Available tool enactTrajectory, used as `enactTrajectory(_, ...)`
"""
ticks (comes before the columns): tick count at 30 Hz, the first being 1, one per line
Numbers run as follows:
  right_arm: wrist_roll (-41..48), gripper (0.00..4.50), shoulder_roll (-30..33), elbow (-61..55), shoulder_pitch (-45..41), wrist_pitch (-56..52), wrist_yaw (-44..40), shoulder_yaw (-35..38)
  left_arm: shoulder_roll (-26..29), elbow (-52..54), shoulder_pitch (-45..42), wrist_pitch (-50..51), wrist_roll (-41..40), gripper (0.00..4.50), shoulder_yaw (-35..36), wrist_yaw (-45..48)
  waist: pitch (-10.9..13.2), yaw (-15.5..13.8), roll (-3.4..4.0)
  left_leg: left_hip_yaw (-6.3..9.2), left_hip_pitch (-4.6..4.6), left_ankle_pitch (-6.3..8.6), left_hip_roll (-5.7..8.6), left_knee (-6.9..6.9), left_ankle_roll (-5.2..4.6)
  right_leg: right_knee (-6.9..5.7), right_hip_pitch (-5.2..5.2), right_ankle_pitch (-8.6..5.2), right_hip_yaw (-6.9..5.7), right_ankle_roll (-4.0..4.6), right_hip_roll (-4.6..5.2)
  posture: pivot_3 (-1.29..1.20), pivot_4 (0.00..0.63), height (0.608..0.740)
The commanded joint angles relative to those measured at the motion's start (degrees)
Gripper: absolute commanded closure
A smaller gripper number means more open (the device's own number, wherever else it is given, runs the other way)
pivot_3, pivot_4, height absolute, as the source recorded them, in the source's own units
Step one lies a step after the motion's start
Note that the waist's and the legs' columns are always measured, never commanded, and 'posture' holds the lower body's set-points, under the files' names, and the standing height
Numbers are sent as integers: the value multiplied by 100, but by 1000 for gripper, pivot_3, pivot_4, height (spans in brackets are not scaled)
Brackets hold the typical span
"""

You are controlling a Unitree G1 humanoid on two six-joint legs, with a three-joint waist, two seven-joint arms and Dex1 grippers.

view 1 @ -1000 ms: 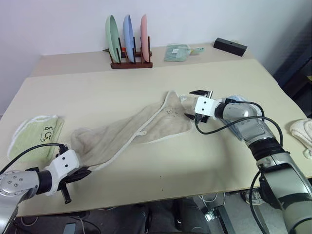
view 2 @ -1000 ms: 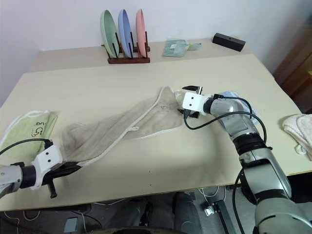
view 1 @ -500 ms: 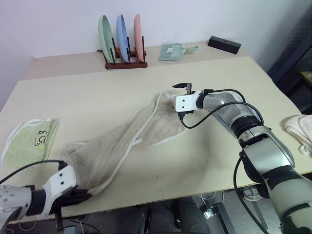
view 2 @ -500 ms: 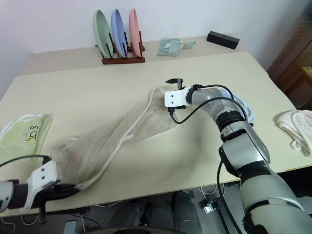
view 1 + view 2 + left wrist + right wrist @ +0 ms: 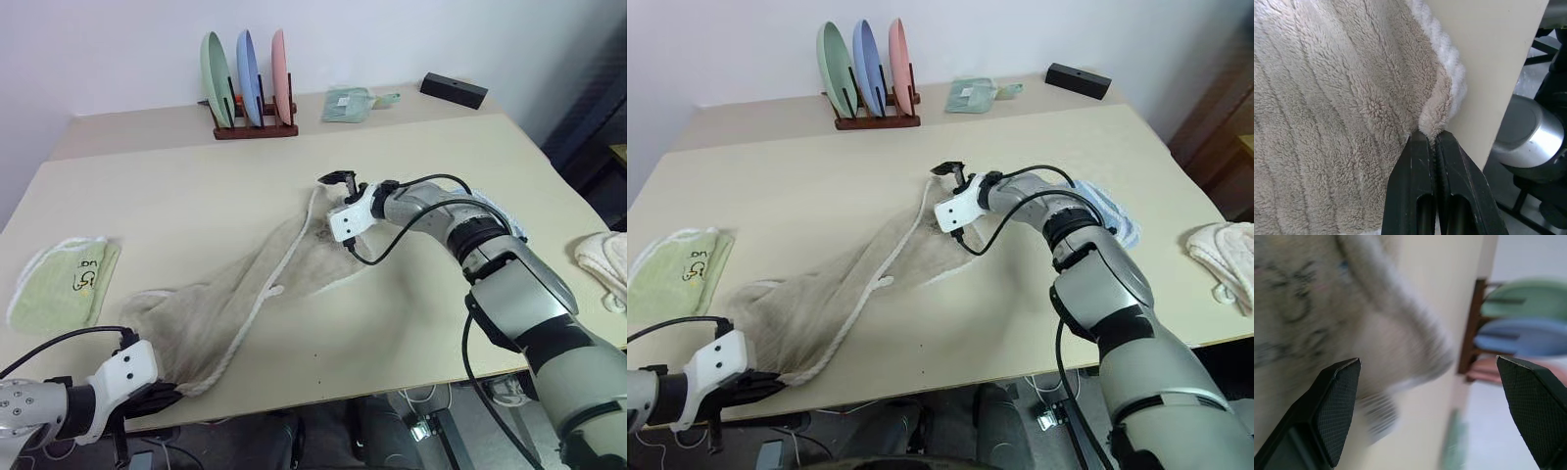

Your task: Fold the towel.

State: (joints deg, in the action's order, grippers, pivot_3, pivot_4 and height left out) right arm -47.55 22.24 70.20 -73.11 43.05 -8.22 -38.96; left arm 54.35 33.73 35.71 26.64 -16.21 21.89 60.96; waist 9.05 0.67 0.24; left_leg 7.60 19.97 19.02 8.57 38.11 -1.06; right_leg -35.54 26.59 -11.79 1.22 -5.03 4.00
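The beige towel [image 5: 245, 284] with white piping lies stretched in a diagonal across the table [image 5: 176, 186], from the front left edge to the middle. My left gripper [image 5: 162, 397] sits at the front left edge, shut on the towel's near corner [image 5: 1432, 122]. The corner is pinched between the black fingertips [image 5: 1418, 147]. My right gripper [image 5: 333, 208] hovers open over the towel's far corner. In the right wrist view, the far corner's tip lies between the wide-apart fingers [image 5: 1339, 396], the faint embroidery outside them.
A wooden rack [image 5: 250, 93] with three plates stands at the back. A light green towel [image 5: 64, 284] lies at the left, a light blue folded towel [image 5: 500, 215] lies behind my right arm, and a white cloth [image 5: 602, 259] is at the right edge. A black box [image 5: 454, 90] sits far back.
My right gripper has swung left over the towel's far corner and rolled. My left gripper has drawn back to the table's front edge, dragging the near corner with it.
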Motion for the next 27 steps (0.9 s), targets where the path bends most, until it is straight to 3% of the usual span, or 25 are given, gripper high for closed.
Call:
enactTrajectory(1, -253, 0, -237, 139, -435, -59, 418, -168, -36, -14, -77, 66, 6, 4468, -160, -59, 0, 1, 1, 0, -1, 0, 0, 0, 0, 0, 0, 0, 1, 0, -2, 0, 150, 740)
enactTrajectory(10, -765, 0, -683, 554, -585, -332, 527, -718, -66, -2, -111, 72, 73, 4468, -278, -101, -1, -1, 7, 2, -6, -1, -1, -3, 3, 0, -3, 0, 8, 2, -21, 0, 150, 740)
enactTrajectory(12, -767, 791, -714, 618, -571, -409, 425, -743, -101, 36, -59, 74, 79, 4500, -261, -114, -1, 1, 8, 2, -6, -2, -2, -4, 4, -1, -3, 0, 8, 2, -21, 0, 150, 740)
enactTrajectory(19, -621, 4355, -718, 656, -547, -593, 401, -628, -186, 84, 95, 35, 133, 4500, -236, -181, -5, 6, 20, 2, -9, -2, -2, -9, 5, 0, -3, 0, 11, 2, -22, 0, 150, 740)
enactTrajectory(27, -396, 4434, -515, 597, -410, -532, 340, -453, -201, 38, 42, -2, 150, 4500, -252, -210, -3, 0, 25, 2, -11, -2, -2, -9, 5, 0, -5, 0, 12, 2, -22, 0, 150, 740)
